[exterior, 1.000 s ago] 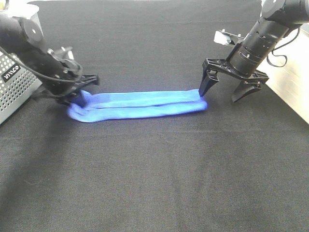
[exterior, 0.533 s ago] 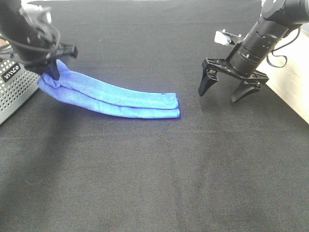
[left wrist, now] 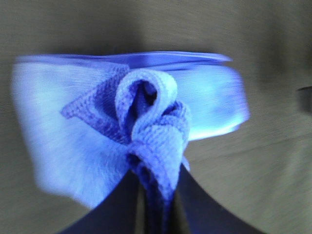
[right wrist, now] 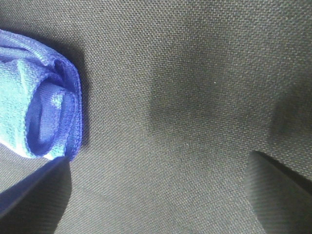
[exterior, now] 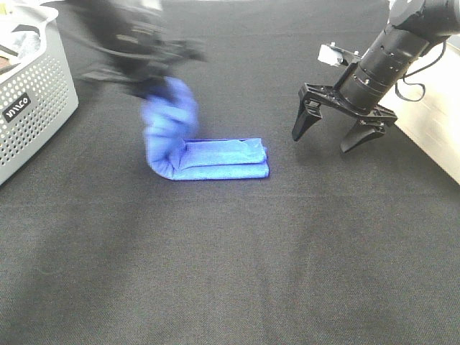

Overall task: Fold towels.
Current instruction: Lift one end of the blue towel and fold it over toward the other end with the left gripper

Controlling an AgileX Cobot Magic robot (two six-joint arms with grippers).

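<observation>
The bright blue towel (exterior: 215, 159) lies folded in a long strip on the black table. Its left end is lifted and curls up and over toward the right. My left gripper (exterior: 154, 86), blurred by motion, is shut on that raised end, and the left wrist view shows the bunched towel (left wrist: 151, 126) pinched between the fingers. My right gripper (exterior: 332, 131) is open and empty, hovering just right of the towel's right end. That end also shows in the right wrist view (right wrist: 44, 112).
A perforated grey basket (exterior: 32, 108) stands at the left edge of the table. The table's pale right edge (exterior: 438, 144) runs just beyond my right arm. Black cloth covers the table in front of the towel.
My left gripper has swept from the far left toward the right and up, carrying the towel's left end over the strip. The right gripper has stayed open in place.
</observation>
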